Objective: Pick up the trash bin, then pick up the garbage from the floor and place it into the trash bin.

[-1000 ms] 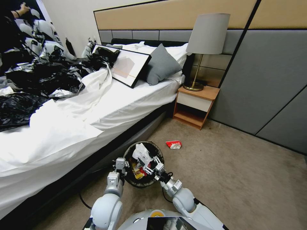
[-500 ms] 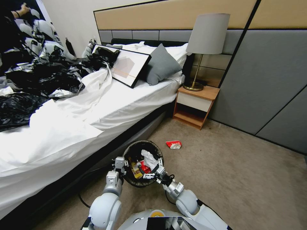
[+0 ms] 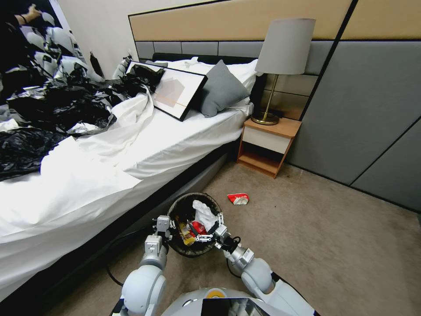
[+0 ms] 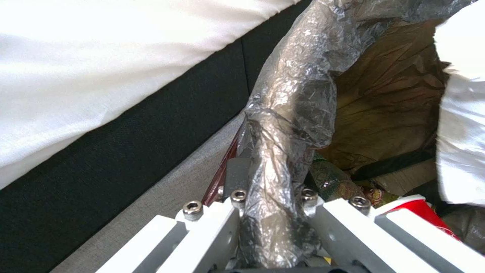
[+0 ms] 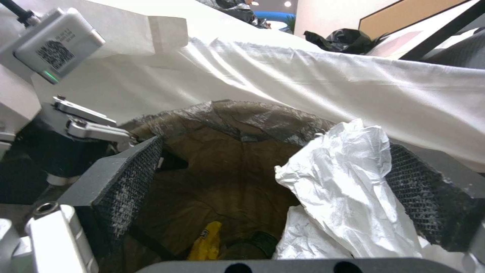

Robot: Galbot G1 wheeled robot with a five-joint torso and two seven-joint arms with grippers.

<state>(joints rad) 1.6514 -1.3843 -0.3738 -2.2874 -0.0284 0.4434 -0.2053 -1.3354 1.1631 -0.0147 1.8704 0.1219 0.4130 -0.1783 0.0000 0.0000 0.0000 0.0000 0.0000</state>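
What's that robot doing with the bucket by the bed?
It is tidying litter. Its left tool is clamped on the rim of the small round bin lined with a dark plastic bag, holding it beside the bed. Its right tool is open over the bin's mouth, with crumpled white paper lying between its fingers on top of the other rubbish. A red and white wrapper lies on the carpet just beyond the bin.

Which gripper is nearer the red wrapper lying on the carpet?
Right. The right gripper hangs open over the trash bin, on the red wrapper's side; the left gripper clamps the bin's left rim.
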